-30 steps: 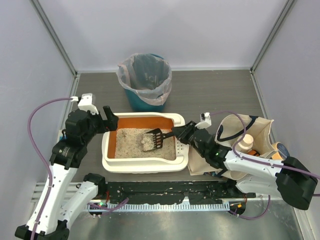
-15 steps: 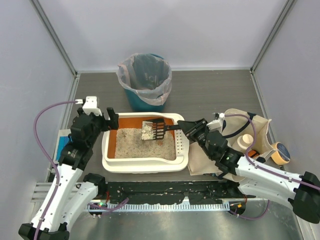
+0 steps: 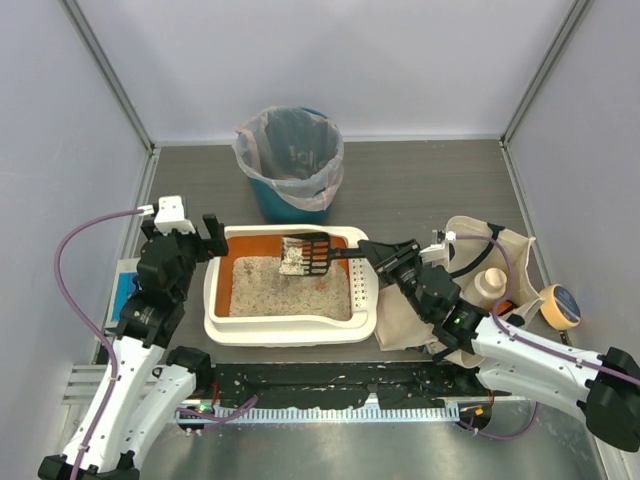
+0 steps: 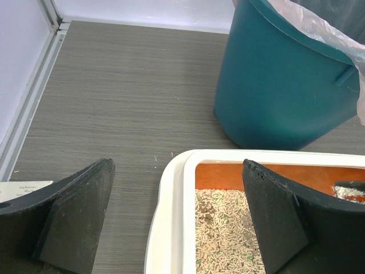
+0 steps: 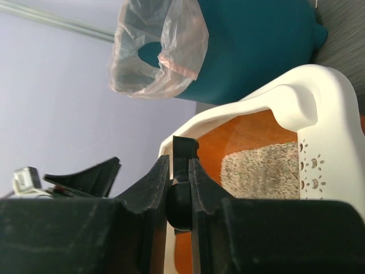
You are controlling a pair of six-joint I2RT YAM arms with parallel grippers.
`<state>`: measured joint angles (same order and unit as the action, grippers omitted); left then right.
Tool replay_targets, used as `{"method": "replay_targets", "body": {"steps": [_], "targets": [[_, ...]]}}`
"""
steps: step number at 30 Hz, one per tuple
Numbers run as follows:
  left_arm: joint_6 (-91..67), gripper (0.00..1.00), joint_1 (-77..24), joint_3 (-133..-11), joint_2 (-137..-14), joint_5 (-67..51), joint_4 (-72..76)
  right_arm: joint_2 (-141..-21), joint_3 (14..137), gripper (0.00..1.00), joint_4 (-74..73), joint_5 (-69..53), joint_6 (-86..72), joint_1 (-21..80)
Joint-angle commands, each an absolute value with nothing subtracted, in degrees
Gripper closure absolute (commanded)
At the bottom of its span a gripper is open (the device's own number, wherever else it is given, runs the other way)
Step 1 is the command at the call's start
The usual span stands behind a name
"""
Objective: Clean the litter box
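The cream-white litter box (image 3: 290, 329) with orange inner walls and beige litter lies in the middle of the table; it also shows in the left wrist view (image 4: 171, 217) and the right wrist view (image 5: 319, 142). My right gripper (image 3: 374, 252) is shut on the handle of a black slotted scoop (image 3: 308, 254), which holds a pale clump above the box's far end. The handle (image 5: 183, 171) sits between the jaws in the right wrist view. My left gripper (image 3: 212, 237) is open and empty, straddling the box's far left corner (image 4: 177, 171).
A teal bin (image 3: 290, 160) with a plastic liner stands just behind the box; it also shows in the left wrist view (image 4: 285, 85). A beige cloth tote bag (image 3: 500, 275) with a bottle and tape roll lies at the right. Grey walls enclose the table.
My right gripper has lifted the scoop with its clump out of the litter and carried it toward the box's far end. My left gripper has drawn back slightly left.
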<state>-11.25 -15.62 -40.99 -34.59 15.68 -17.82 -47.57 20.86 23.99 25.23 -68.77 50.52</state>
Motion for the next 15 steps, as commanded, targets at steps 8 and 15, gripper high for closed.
{"method": "replay_targets", "body": {"steps": [8,15], "targets": [[-10.5,0.02,-15.5,-40.4,-33.7,17.3,-14.2,-47.7,18.7,0.99,30.7,20.4,-73.0,47.9],[-10.6,0.02,-15.5,-40.3,-33.6,17.4,-14.2,-46.7,19.6,0.99,29.5,19.4,-71.8,47.7]]}}
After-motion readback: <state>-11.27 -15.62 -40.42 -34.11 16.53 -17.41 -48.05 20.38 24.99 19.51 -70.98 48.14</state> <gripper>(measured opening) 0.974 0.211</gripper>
